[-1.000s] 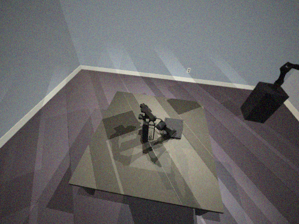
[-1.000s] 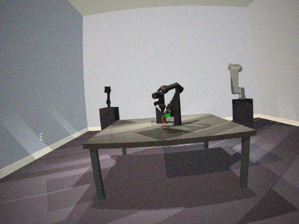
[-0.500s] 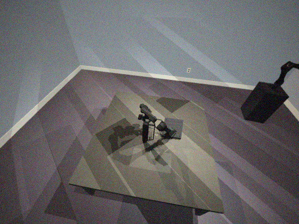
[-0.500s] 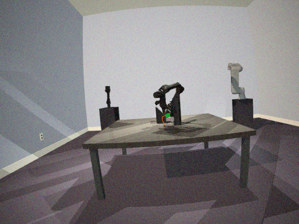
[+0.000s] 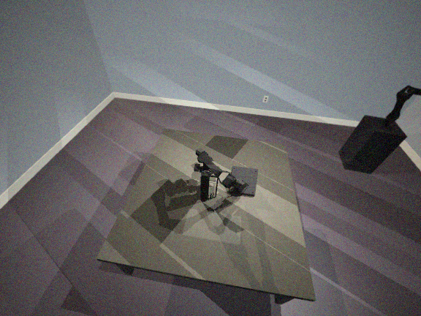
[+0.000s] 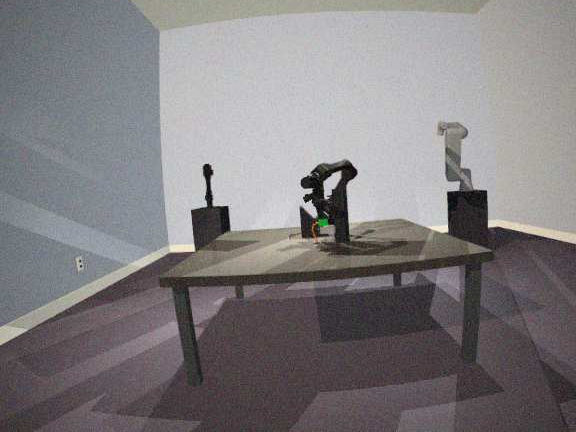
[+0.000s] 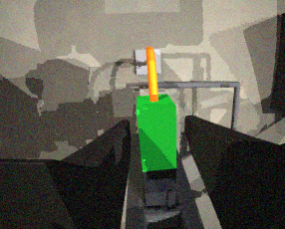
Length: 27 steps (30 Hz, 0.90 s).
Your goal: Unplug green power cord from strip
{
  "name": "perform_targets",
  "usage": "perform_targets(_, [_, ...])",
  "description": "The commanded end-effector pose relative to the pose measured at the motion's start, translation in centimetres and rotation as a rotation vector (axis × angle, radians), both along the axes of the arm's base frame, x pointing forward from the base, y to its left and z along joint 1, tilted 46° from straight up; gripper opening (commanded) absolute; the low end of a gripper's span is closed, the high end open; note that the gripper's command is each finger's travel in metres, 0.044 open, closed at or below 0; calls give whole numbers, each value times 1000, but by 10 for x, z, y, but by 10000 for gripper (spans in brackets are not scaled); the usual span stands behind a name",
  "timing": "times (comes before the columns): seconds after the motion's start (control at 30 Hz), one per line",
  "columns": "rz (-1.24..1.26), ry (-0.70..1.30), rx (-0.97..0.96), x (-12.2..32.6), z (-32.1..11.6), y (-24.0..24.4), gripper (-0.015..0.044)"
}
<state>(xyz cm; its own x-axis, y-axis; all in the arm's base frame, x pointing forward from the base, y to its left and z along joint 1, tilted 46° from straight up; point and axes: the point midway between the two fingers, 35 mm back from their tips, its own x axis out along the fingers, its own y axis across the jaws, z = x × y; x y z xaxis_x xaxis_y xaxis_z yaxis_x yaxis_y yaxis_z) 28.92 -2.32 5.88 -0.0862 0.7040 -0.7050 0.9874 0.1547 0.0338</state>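
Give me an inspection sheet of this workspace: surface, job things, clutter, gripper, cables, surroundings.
Surface: table, crossed by light and shadow bands.
Job's things: green plug upright between the fingers; whether it is out of its socket cannot be told. Gray slab beside the arm, likely the power strip.
Clutter: gray wire frame beside the plug and arm.
Gripper: gripper open, thin gaps either side of the plug, not yet withdrawn.
Cables: orange cord runs from the plug top to a small pale box.
Surroundings: gray arm and dark arm on pedestals; wall outlet.
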Motion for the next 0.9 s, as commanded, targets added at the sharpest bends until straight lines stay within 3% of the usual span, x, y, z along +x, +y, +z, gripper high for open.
perform_targets(0.0, [-2, 10, 9, -3, 4, 7, 160])
perform_targets(0.73, [-2, 10, 10, -5, -4, 16, 160])
perform_targets(0.87, [2, 5, 3, -4, -3, 14, 55])
